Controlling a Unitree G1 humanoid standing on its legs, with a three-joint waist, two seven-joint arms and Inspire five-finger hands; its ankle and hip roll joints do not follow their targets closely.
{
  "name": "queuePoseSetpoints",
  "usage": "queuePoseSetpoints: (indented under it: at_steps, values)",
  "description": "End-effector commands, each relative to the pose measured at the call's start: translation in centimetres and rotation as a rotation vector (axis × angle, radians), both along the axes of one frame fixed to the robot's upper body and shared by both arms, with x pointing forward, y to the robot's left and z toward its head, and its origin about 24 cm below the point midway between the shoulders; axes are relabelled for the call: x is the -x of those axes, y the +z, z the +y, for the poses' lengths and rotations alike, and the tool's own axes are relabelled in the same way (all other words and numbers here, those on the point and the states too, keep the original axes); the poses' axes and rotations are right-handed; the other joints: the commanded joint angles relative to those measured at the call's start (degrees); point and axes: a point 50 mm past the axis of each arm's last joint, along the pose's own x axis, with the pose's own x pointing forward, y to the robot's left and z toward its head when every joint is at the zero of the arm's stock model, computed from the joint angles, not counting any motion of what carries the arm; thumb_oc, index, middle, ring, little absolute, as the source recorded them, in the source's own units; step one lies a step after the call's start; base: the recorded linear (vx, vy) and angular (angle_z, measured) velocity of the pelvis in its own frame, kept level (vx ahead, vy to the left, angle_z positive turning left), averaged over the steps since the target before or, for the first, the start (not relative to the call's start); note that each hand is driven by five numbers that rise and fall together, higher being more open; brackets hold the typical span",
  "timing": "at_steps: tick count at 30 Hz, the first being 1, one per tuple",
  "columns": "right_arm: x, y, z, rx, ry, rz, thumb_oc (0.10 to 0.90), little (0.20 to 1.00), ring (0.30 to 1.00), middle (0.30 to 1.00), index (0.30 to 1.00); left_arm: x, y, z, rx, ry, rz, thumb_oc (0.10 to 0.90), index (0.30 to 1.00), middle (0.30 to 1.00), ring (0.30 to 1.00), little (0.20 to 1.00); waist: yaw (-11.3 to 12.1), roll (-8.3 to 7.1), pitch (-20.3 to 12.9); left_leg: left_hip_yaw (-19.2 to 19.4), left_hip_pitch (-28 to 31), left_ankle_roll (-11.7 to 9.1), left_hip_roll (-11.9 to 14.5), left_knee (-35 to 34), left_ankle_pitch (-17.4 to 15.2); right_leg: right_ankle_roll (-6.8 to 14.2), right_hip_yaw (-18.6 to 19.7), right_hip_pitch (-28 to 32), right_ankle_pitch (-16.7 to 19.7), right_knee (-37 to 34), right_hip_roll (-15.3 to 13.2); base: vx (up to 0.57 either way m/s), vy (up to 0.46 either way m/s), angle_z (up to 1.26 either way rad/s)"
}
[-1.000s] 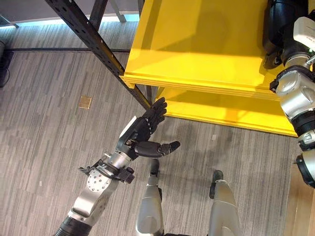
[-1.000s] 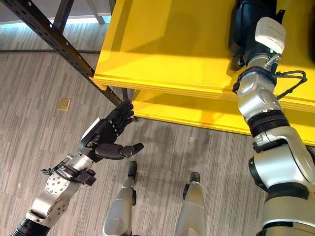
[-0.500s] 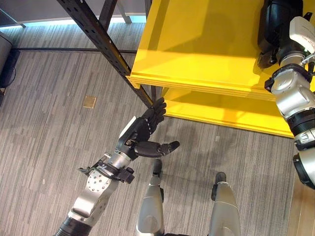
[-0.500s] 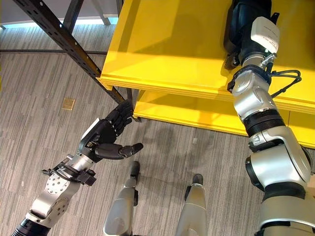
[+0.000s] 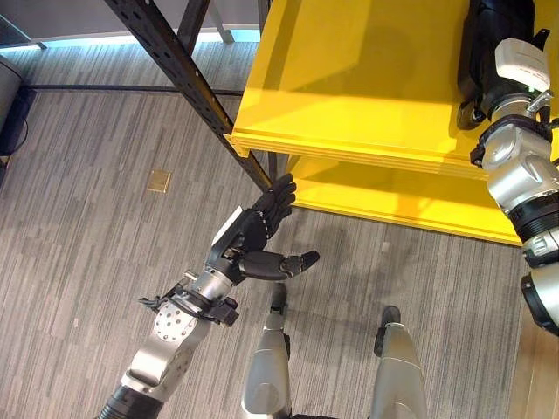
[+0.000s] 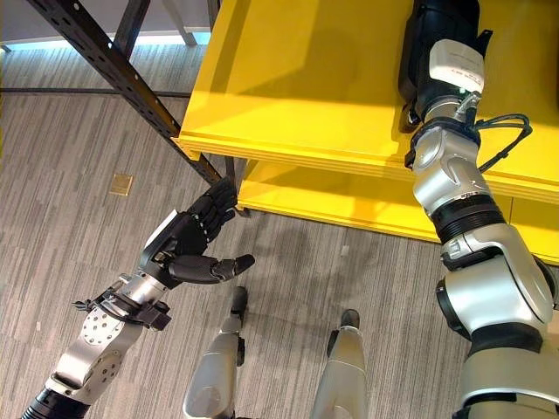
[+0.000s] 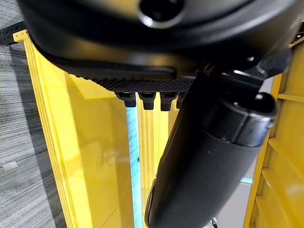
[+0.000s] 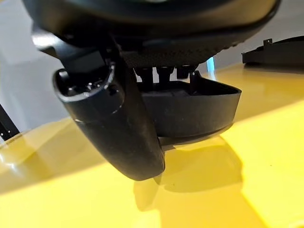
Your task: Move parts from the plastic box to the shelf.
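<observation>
The right hand [image 6: 434,61] reaches over the upper board of the yellow shelf [image 6: 306,87], and from the head views its fingers are hidden behind its wrist; the right wrist view shows the thumb [image 8: 118,128] and fingers bracketing a black moulded part [image 8: 194,111] that sits on the yellow board, though whether they press on it cannot be told. A second dark part [image 8: 275,50] lies farther back on the shelf. The left hand [image 5: 262,236] hangs empty over the grey floor [image 5: 87,244] just before the shelf's corner, fingers straight and thumb spread wide.
</observation>
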Motion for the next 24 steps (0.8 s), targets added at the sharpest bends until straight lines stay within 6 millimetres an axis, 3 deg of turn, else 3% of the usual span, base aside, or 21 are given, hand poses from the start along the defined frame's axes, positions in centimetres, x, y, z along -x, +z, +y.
queuePoseSetpoints:
  at_steps: [1, 9, 24]
  values:
    - [0.27, 4.36, 1.7, 0.093, 0.027, -0.134, 0.9, 1.0, 1.0, 1.0, 1.0, 0.68, 3.16, -0.75, 0.054, -0.066, -0.204, 0.9, 1.0, 1.0, 1.0, 1.0, 1.41, -4.14, -4.1, 2.93, 6.43, -3.29, 3.97, 4.64, -9.94, -1.83, 0.37, 4.59, 2.23, -9.8, -0.6, 0.0, 0.0, 0.0]
    - [0.16, 4.69, 2.23, 0.224, 0.025, -0.115, 0.9, 1.0, 1.0, 1.0, 1.0, 0.62, 3.21, -0.73, 0.067, -0.071, -0.201, 0.9, 1.0, 1.0, 1.0, 1.0, 1.75, -4.32, -4.37, 2.93, 6.59, -3.25, 4.02, 4.37, -9.66, -1.88, 0.03, 5.13, 2.52, -10.54, -0.46, 0.0, 0.0, 0.0]
    - [0.58, 4.88, 2.09, 0.245, 0.004, -0.189, 0.9, 1.0, 1.0, 1.0, 1.0, 0.69, 3.45, -1.0, 0.066, -0.076, -0.21, 0.9, 1.0, 1.0, 1.0, 1.0, 1.42, -4.56, -4.68, 3.24, 6.83, -3.09, 4.29, 3.99, -9.53, -1.73, -0.05, 5.93, 2.98, -11.86, -0.24, 0.0, 0.0, 0.0]
